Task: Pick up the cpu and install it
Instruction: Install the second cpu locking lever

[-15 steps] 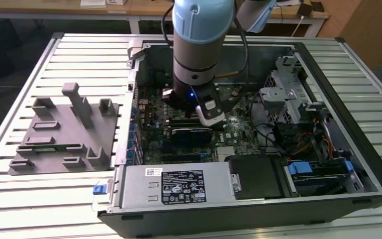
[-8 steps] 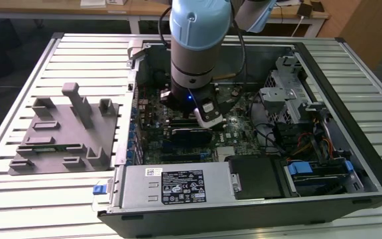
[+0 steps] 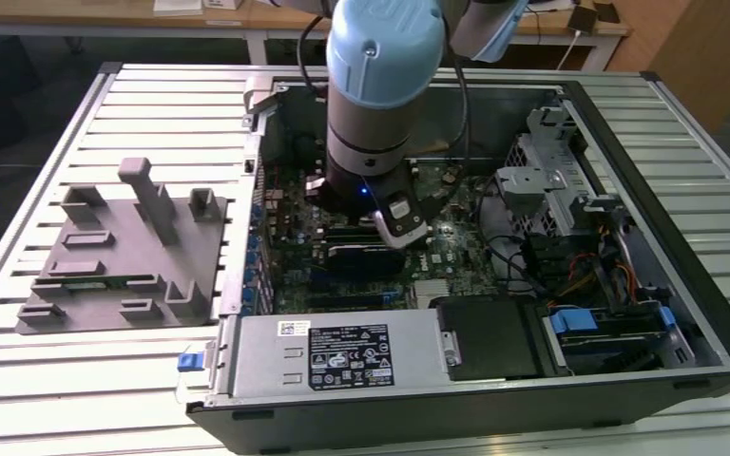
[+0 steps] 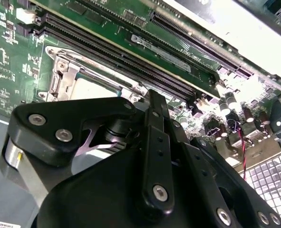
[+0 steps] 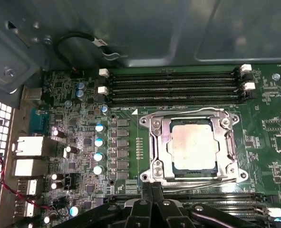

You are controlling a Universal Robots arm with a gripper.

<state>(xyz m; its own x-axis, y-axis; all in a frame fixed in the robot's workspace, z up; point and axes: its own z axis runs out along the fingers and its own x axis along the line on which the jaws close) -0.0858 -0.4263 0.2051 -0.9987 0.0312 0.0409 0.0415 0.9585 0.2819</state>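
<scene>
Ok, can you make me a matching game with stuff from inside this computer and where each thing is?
Things:
1. cpu
2. grey holder
3. robot arm
4. memory slots

Places:
A. on the slatted table, outside the computer case
B. reaching down into the open case over the green board
C. lying in the metal-framed socket
D. in long rows beside the socket

Pairs: 1-C, 2-A, 3-B, 4-D
</scene>
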